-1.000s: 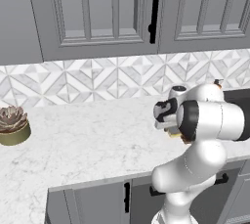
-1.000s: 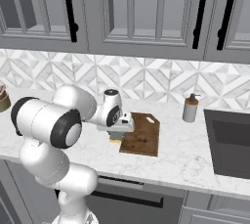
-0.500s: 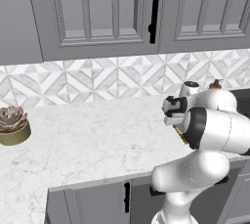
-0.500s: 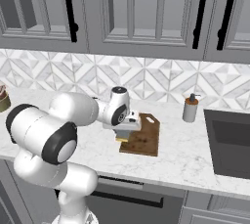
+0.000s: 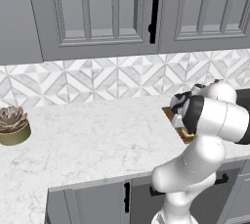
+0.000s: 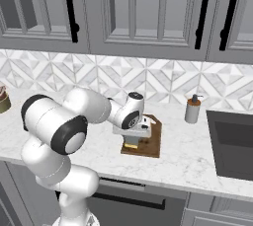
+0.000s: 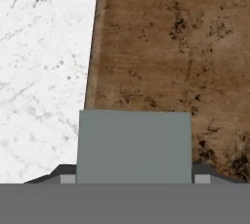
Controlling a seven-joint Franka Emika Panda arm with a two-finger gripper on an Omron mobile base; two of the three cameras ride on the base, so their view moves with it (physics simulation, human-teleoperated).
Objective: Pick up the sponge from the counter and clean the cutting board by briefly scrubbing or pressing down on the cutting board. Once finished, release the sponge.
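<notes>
In the hand view the grey-green top of the sponge (image 7: 134, 145) sits between my two dark fingertips (image 7: 66, 173), so the gripper (image 7: 134, 173) is shut on it. Under and beyond it lies the brown wooden cutting board (image 7: 171, 47), with the white marble counter (image 7: 44, 47) to its left. From the right base view, the gripper (image 6: 131, 137) points down over the near left corner of the cutting board (image 6: 152, 138), and the sponge's yellow layer (image 6: 131, 145) rests on the wood or just above it. In the left base view the arm hides most of the cutting board (image 5: 169, 114).
A soap dispenser (image 6: 191, 109) stands on the counter right of the board, with a dark sink (image 6: 232, 141) beyond it. A potted succulent (image 5: 12, 125) sits far left. Grey cabinets hang above the patterned tile wall.
The gripper, still shut on the sponge, has come down and slightly right onto the board's near left corner. The board has stayed put.
</notes>
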